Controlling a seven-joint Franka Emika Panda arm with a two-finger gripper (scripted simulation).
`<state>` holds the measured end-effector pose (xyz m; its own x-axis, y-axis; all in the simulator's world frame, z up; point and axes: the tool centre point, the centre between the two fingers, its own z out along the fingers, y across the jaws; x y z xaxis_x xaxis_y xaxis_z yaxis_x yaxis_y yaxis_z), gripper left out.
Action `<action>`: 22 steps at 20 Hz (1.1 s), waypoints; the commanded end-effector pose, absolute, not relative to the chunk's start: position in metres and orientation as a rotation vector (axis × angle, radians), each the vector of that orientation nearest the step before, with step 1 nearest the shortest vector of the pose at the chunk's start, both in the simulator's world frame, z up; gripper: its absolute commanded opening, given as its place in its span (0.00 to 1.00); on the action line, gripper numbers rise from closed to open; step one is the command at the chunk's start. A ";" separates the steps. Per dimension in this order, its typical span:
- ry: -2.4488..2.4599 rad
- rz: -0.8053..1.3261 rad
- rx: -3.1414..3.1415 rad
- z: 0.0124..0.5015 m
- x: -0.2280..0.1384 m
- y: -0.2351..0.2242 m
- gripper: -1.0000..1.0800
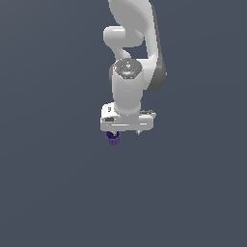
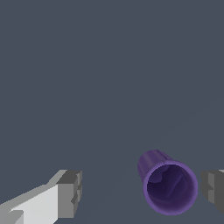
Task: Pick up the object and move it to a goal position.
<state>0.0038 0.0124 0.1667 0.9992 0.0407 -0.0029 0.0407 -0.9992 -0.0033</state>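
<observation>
The jaws stand spread wide: in the wrist view one grey finger pad [image 2: 70, 192] sits on the end of its white finger, the other pad [image 2: 213, 189] shows only at the frame edge, and the gap between them is far wider than the cup. The gripper [image 2: 142, 191] holds nothing. The purple cup [image 2: 168, 183] lies between the two pads, closer to the pad at the frame edge and apart from both; a strip of bare floor shows on either side of it. Its open mouth faces the wrist camera, so the darker interior and the slightly wider rim band are plain, and the body tapers away behind the rim (whether it is tipped over or upright and seen from above at an angle, I cannot tell from this view). In the exterior view the gripper [image 1: 126, 131] points straight down from the white arm [image 1: 129, 87], and only part of the cup [image 1: 113, 139] shows, peeking out under the hand's edge on the exterior view's left. The fingers themselves are mostly hidden there behind the white hand body. All around is a flat, uniform dark grey-blue floor [image 1: 53, 193].
</observation>
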 end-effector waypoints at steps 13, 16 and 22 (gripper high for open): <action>-0.072 -0.011 -3.154 0.172 0.008 0.000 0.62; -0.071 0.029 -3.164 0.166 0.004 0.000 0.62; -0.062 0.184 -3.203 0.143 -0.012 -0.002 0.62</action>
<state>-0.0071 -0.0013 0.1494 0.9955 0.0376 -0.0873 0.0423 -0.9977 0.0521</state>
